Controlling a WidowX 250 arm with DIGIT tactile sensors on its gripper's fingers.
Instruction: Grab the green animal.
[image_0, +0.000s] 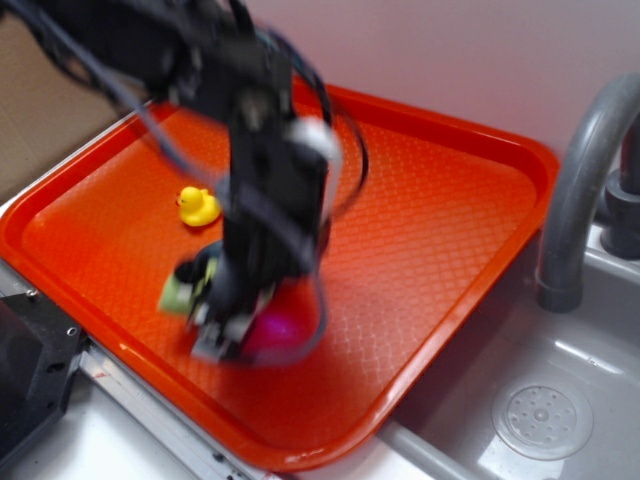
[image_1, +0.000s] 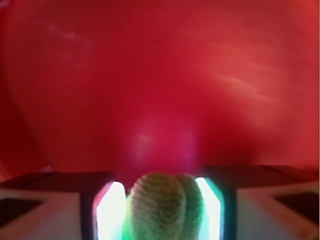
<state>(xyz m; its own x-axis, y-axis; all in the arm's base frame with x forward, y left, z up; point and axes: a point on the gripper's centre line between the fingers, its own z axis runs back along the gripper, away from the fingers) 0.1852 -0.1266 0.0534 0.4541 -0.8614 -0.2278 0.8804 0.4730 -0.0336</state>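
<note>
Orange tray (image_0: 450, 200) beside grey sink (image_0: 560, 400)

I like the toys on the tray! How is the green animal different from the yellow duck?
The green animal is fuzzy and lime green; the yellow duck is smooth-looking and yellow. The green animal sits between the fingers of the tool, while the duck sits alone, apart from the tool. The green animal looks a bit bigger than the duck. Both are small toys over the orange tray.
</note>
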